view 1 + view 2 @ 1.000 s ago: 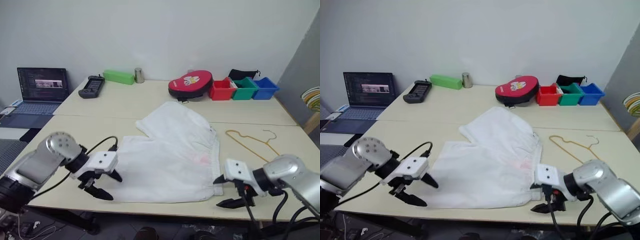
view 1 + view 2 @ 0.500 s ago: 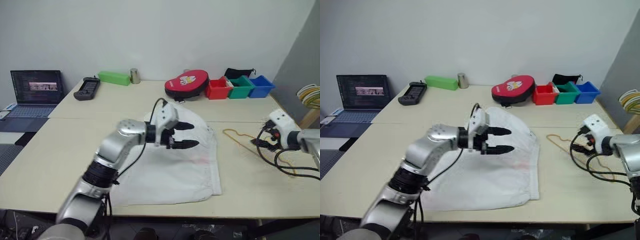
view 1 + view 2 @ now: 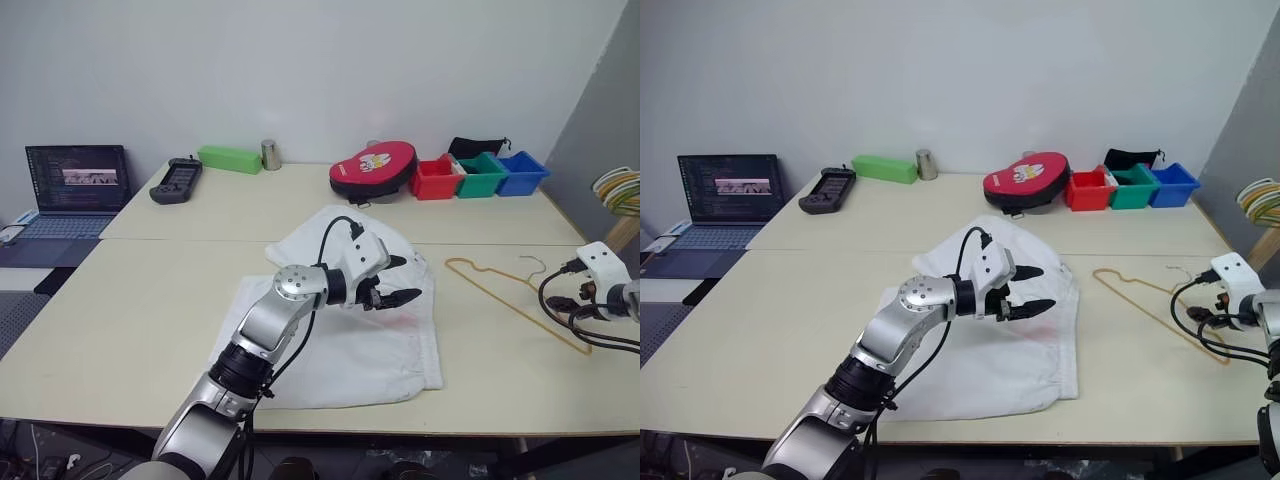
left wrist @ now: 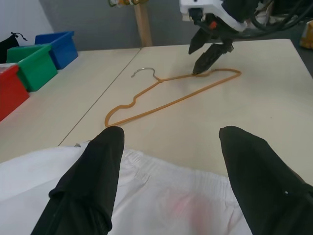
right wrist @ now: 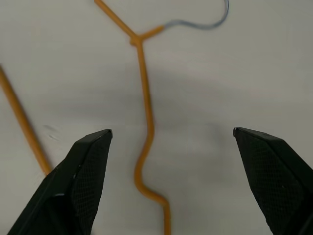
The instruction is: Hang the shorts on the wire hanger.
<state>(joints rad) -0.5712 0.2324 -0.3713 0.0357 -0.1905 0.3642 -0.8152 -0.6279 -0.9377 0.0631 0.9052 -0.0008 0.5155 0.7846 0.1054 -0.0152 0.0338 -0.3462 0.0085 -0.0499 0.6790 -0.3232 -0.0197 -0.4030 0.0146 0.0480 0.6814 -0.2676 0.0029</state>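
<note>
A: Nearest item on the worktop point(image 3: 120, 300)?
B: The shorts point(image 3: 340, 340), white, spread flat from the front edge toward the middle, with a faint pink patch near the waistband. Left end effector point(image 3: 405, 280) hovers over the waistband side, fingers apart, nothing in them, pointing toward the wire hanger point(image 3: 505, 292).

A: What does the left wrist view add?
B: The elastic waistband directly beneath its two black fingers point(image 4: 93, 181), and the right end effector point(image 4: 209, 53) above the far side of the wire hanger; whether its tip touches the wire cannot be told.

A: Right end effector?
B: At the right edge in the eye views; its fingers are hard to make out there. Its own wrist view shows them spread wide and empty, the hanger's neck and hook on the bare worktop between them.

A: Hanger versus shorts?
B: Flat, just beside the waistband, apart from it.

A: Far row?
B: Laptop point(image 3: 75, 180), green box point(image 3: 230, 158), red pouch point(image 3: 375, 168), and red, green and blue bins point(image 3: 484, 174); their contents are hidden.
</note>
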